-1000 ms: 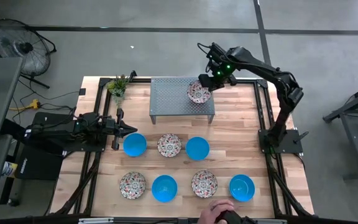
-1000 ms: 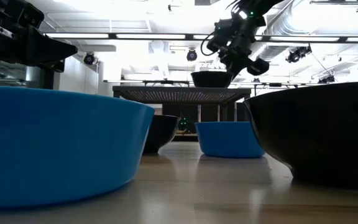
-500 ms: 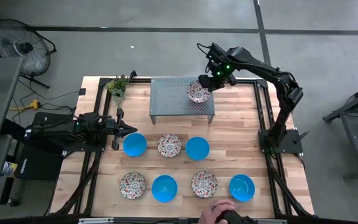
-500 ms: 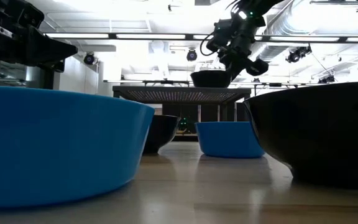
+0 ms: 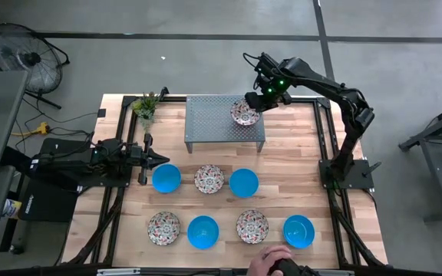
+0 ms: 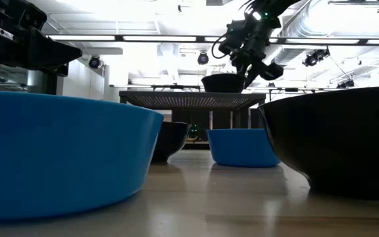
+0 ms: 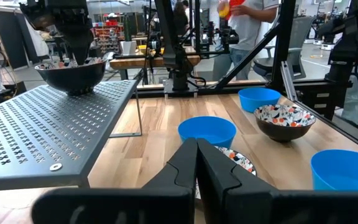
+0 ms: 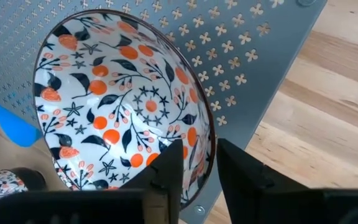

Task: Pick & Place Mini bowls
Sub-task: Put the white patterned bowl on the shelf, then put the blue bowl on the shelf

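On the grey rack [image 5: 225,119] at the counter's far edge, one floral bowl [image 5: 245,113] sits; right gripper [image 5: 261,97] jaws straddle its rim, slightly apart. Seven bowls wait below; left gripper [image 5: 146,158] jaws closed.

Both arms were matte black, six-joint, with boxy link housings. Right arm [image 5: 324,80] carried black cables looped near the wrist and small green LEDs lit there. Left arm [image 5: 90,157] was the same build on a black base plate. Right gripper [image 8: 197,165] fingers were dark, flat and angular; left gripper [image 7: 196,163] fingers matched.
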`<state>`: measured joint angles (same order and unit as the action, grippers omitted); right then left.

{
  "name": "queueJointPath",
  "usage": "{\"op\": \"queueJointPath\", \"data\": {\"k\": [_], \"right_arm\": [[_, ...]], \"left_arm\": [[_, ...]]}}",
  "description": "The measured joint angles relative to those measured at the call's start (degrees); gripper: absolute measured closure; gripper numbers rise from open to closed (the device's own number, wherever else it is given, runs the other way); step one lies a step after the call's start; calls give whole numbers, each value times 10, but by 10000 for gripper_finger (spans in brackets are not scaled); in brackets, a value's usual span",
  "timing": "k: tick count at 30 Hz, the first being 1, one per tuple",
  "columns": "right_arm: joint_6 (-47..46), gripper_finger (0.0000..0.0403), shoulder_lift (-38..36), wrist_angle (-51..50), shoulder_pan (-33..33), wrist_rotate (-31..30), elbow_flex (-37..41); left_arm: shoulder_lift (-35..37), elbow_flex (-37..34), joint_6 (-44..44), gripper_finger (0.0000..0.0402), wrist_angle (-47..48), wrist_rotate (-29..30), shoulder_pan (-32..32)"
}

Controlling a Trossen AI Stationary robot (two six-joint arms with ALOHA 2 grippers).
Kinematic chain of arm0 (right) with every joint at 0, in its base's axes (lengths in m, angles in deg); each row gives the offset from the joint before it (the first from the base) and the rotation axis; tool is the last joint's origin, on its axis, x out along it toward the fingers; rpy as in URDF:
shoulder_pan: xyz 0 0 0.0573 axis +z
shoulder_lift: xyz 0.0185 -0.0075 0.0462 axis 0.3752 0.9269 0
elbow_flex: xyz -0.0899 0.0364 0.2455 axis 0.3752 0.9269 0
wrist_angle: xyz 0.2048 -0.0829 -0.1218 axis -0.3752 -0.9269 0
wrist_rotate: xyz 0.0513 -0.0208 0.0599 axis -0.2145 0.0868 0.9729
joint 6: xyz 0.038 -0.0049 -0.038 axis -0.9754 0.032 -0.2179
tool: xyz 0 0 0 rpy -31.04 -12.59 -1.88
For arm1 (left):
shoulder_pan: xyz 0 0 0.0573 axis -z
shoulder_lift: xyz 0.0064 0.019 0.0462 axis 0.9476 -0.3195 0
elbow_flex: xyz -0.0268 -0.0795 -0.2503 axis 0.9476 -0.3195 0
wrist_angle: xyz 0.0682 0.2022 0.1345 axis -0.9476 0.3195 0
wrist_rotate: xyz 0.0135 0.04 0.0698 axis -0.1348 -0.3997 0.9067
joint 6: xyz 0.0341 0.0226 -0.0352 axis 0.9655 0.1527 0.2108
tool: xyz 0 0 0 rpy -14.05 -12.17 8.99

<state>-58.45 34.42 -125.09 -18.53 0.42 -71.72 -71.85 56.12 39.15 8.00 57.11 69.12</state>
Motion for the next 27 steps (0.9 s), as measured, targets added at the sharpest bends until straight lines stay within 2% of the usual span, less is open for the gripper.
{"op": "queueJointPath", "data": {"k": [9,16,19,23,27], "right_arm": [[16,285,-28,-6,-3,-18,0],[45,265,-63,-73,12,-63,0],[56,255,-92,-110,41,-96,0],[55,246,-133,-169,101,-169,0],[-7,242,-175,-208,182,-257,15]], "left_arm": [[0,0,0,401,0,0,0],[0,0,0,401,0,0,0],[0,0,0,401,0,0,0],[0,0,0,401,0,0,0],[0,0,0,401,0,0,0]]}}
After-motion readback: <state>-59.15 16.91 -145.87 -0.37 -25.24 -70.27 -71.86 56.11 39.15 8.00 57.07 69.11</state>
